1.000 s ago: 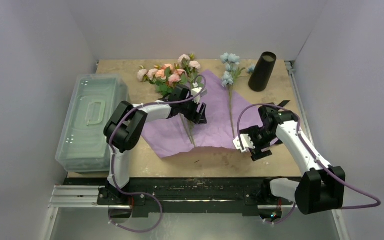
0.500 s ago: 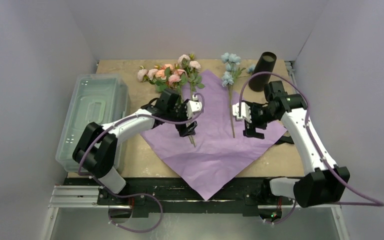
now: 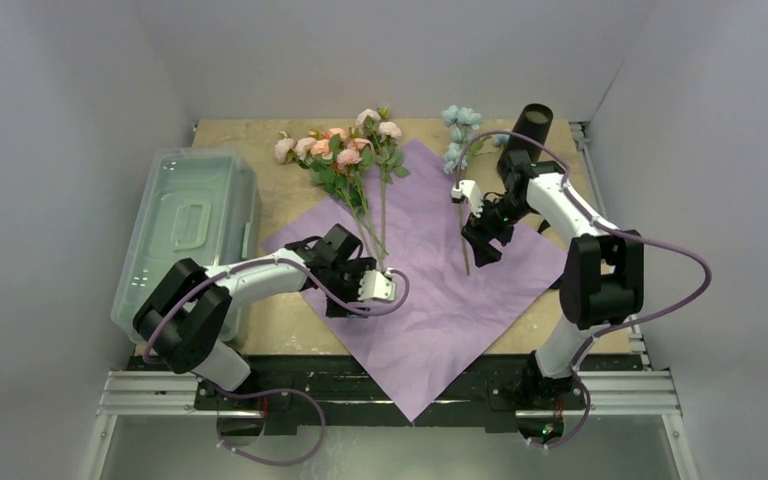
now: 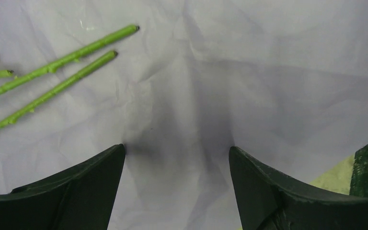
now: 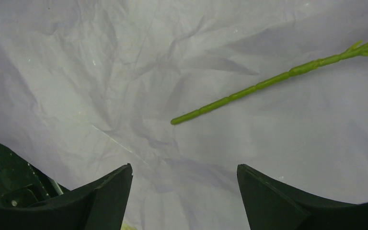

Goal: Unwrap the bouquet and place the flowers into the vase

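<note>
There is one black vase [image 3: 530, 130], one sheet of purple paper [image 3: 440, 300], one clear box [image 3: 185, 235], one bunch of pink flowers [image 3: 345, 150] and one blue flower stem [image 3: 462, 117].

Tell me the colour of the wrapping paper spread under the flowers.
The wrapping paper is plain lilac-purple with no pattern, and it shows best in the top external view.

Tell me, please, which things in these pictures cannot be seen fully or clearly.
Tall matte black vase: top view, the right arm covers its lower part.
Pale blue flower's thin green stem: right wrist view, the right edge cuts off its bloom.
Other thin green stems: left wrist view, the left edge cuts off their blooms.
Clear plastic lidded bin: top view, contents too blurred to tell.
</note>
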Tool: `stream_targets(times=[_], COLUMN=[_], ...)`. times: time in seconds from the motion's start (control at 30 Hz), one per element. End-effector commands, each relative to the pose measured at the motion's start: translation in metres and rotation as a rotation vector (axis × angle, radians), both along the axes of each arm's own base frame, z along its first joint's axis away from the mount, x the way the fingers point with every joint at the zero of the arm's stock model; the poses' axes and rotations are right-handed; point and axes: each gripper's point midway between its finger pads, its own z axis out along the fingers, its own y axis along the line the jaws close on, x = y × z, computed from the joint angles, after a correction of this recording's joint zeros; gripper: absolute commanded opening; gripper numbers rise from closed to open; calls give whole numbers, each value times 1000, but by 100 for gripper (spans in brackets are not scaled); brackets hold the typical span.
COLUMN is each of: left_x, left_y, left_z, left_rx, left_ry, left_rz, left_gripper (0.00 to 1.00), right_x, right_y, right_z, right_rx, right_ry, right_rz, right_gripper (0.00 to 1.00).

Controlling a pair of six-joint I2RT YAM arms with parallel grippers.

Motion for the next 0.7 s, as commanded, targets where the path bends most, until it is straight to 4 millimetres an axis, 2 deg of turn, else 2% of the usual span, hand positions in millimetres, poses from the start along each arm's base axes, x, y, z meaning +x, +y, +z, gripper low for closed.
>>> stream_targets(times=[0.0,0.13,0.27,0.33,0.5,0.57,0.67], left_x=[17,31,38,44,69,78,85], left_y=[25,47,49,41,12,6,1], left_z=[-2,-5,4,18,76,89,96], left_rx=[54,88,78,27,-163,-196,-212], left_ry=[-69,-68,-77,-74,-136,-147,-134], left_rz=[21,67,88,121,236,279,323], left_gripper=[79,78,78,78,82,84,85], right_x=[29,77,129,155,204,217,228], right_y=[12,24,18,16,6,0,0], right_z=[13,31,35,41,38,29,18], right_rx=[62,134,124,123,83,41,22], right_ry=[-38,-93,-139,-168,-199,-200,-172], right_rz=[-169,-411,-644,-740,-901,-951,-969], right_gripper=[83,79,72,69,67,66,66])
